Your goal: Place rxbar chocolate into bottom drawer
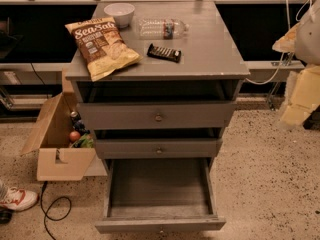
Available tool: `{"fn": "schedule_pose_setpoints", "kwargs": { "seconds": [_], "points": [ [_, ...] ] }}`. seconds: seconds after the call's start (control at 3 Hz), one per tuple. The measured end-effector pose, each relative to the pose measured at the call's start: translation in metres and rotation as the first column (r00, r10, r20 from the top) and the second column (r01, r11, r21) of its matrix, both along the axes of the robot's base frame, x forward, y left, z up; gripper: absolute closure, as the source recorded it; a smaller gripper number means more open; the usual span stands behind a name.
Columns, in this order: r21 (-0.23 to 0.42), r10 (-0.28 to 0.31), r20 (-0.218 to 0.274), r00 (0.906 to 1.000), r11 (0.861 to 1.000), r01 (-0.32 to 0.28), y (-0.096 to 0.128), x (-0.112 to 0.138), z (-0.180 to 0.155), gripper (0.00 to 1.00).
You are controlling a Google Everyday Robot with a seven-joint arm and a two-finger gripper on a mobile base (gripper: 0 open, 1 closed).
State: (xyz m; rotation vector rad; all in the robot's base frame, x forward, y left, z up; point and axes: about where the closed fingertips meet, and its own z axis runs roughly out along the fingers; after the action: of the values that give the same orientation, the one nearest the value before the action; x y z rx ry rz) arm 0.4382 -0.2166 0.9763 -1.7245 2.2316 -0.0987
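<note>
The rxbar chocolate, a small flat bar in a black wrapper, lies on top of the grey cabinet, near the middle. The bottom drawer is pulled out wide and its plank floor is bare. The two drawers above it are only slightly out. My gripper shows as pale yellow and white parts at the right edge. It is to the right of the cabinet, well away from the bar, higher than the cabinet top.
A tan "Sea Salt" chip bag, a clear plastic bottle and a white bowl share the cabinet top. An open cardboard box stands left of the cabinet. A shoe and a black cable are on the floor at the left.
</note>
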Motion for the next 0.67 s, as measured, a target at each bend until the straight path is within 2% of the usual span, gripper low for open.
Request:
{"fn": "schedule_pose_setpoints", "kwargs": {
  "seconds": [0.33, 0.67],
  "points": [
    [0.000, 0.000, 0.000, 1.0000, 1.000, 0.000, 0.000, 0.000, 0.000, 0.00],
    [0.098, 0.009, 0.045, 0.9989, 0.995, -0.014, 0.015, 0.035, -0.012, 0.00]
  ]
}}
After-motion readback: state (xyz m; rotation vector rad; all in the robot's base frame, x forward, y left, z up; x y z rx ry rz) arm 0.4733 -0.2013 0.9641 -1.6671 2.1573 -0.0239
